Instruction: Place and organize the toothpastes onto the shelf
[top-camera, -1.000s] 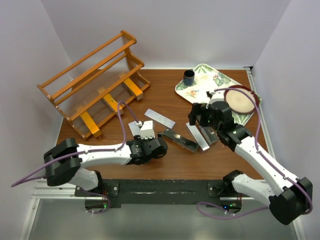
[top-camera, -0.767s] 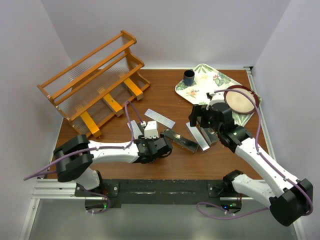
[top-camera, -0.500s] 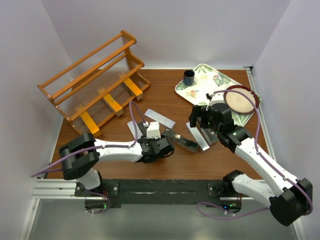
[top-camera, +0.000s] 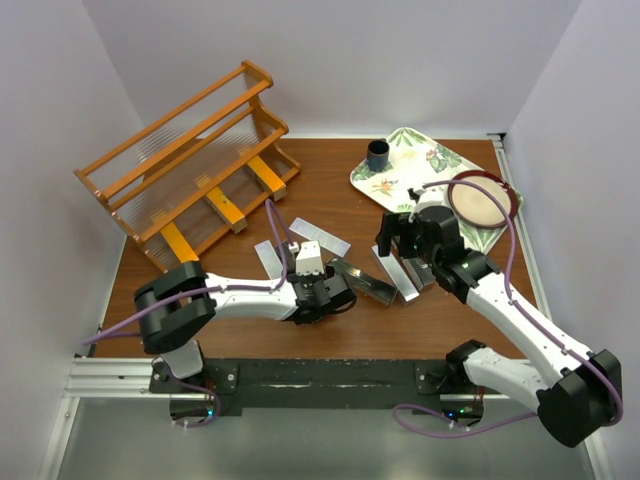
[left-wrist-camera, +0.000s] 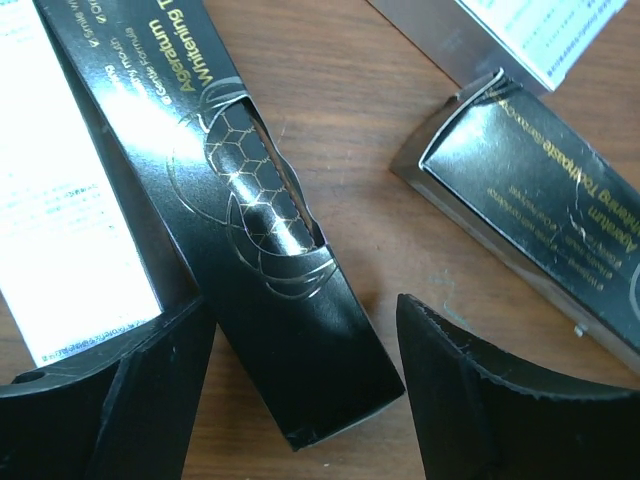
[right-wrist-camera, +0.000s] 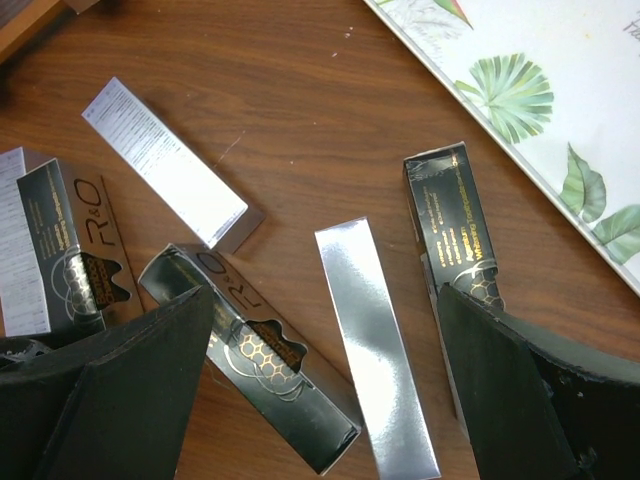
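on the table (right-wrist-camera: 300, 100) lie glossy, seemingly gold-printed toothpastes (right-wrist-camera: 255, 360).

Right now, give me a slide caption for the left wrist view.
Left gripper, open, straddles one end of a black carton flat on the table; a second black carton lies nearby.

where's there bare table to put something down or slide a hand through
Bare table lies at the far edge between the shelf and the floral tray. A second strip runs along the near edge, in front of the toothpaste cartons. The middle is crowded: cartons lie close together under the left gripper and right gripper.
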